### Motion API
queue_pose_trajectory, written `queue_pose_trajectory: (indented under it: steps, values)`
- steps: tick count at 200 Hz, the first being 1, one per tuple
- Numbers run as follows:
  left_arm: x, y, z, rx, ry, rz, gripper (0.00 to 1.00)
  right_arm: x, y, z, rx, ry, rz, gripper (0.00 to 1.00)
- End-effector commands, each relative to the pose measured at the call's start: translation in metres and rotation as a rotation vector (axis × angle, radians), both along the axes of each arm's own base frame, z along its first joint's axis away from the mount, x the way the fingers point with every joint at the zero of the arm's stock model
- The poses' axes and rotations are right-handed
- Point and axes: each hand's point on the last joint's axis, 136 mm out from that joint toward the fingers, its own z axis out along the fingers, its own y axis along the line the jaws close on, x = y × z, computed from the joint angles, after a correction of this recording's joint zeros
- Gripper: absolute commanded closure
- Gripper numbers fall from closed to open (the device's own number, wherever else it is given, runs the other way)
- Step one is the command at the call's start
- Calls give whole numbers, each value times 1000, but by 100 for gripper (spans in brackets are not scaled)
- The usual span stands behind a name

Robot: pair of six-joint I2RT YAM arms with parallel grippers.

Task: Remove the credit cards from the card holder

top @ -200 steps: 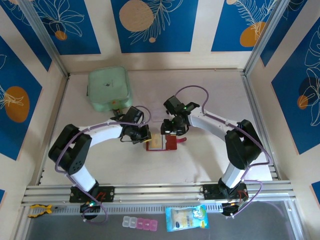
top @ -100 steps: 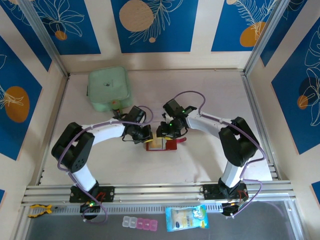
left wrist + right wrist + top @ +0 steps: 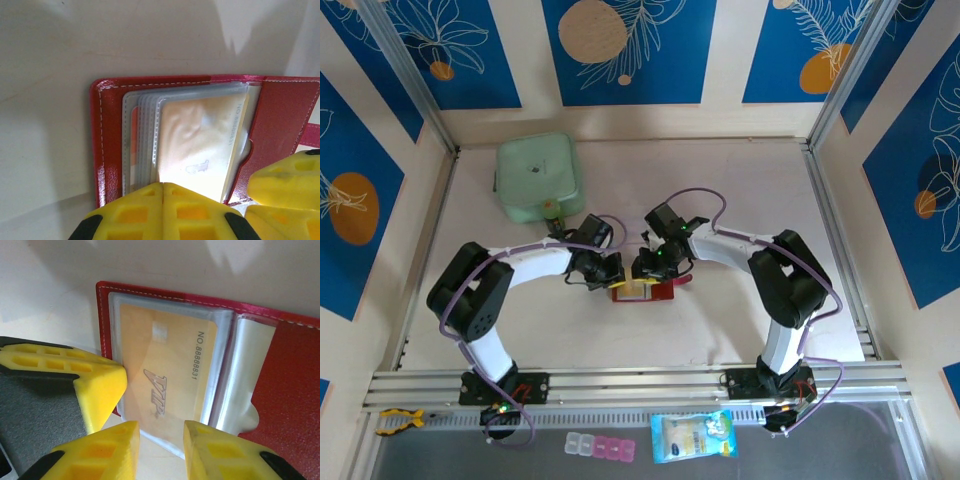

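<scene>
Lying open at mid-surface [image 3: 720, 180], the card holder [image 3: 645, 291] still pockets its gold credit card [image 3: 165, 385]. The right jaws have moved in from the right and are narrowing around the card's end, not yet gripping. The left jaws, closed, seem to pin the holder's left side.

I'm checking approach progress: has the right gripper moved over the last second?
Yes. The right gripper has shifted left and slightly nearer, over the card holder, which stays put.
</scene>
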Motion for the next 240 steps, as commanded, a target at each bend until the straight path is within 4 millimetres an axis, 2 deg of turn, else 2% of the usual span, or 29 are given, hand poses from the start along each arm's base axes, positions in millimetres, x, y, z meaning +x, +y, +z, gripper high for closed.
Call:
queue_pose_trajectory:
  steps: [1, 80, 148, 192, 240]
  values:
    - [-12, 8, -12, 55, 28, -27, 97, -4, -2, -11, -5, 31, 9, 71]
    - [-12, 10, -12, 65, 29, -26, 97, -6, -4, -22, -22, 51, 12, 75]
    - [-9, 8, -5, 53, 11, -26, 97, -6, -17, -30, -91, 46, -6, 77]
    - [-7, 6, 3, 44, -9, -39, 96, -4, -21, -21, -102, 20, -9, 78]
    - [0, 0, 26, 11, -48, -43, 91, -4, -16, -7, -53, -5, -11, 77]
